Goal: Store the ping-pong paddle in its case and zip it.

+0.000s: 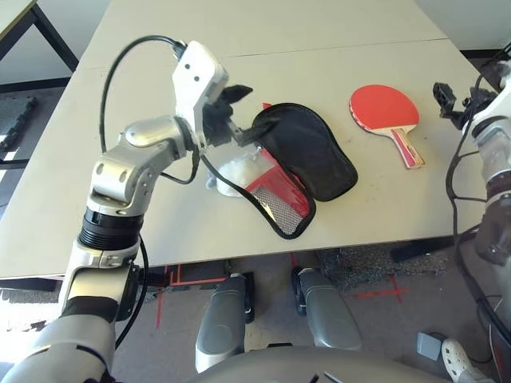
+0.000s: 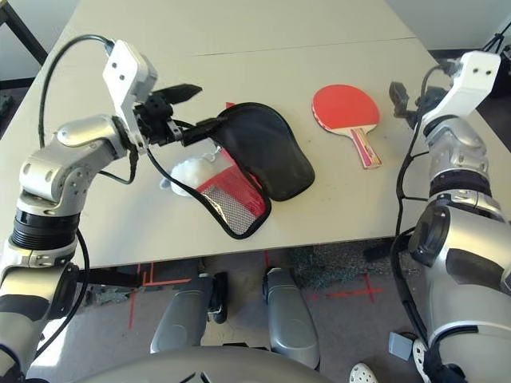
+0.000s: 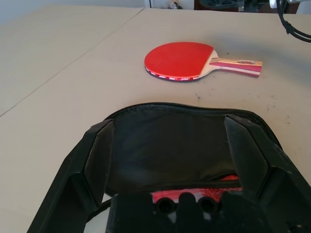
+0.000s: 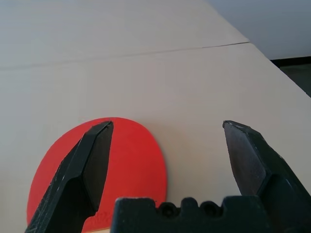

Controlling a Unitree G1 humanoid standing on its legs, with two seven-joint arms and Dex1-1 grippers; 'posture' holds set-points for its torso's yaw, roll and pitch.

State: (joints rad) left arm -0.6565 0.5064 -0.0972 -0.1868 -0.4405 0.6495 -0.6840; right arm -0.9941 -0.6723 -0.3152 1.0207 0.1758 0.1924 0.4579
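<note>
The case (image 1: 307,155) lies unzipped on the surface (image 1: 160,48), its black-lined flap thrown wide, likely so the paddle can go in; the left end effector (image 2: 185,112) hovers at the flap's edge, fingers spread, gripping nothing; a white pompom (image 2: 190,172) sits beside the red mesh half. The paddle (image 1: 384,107) rests flat, well apart toward the right arm, handle pointing at the robot, an easy pick; red round face, pale striped handle. The right end effector (image 4: 167,160) hangs open above it, empty.
</note>
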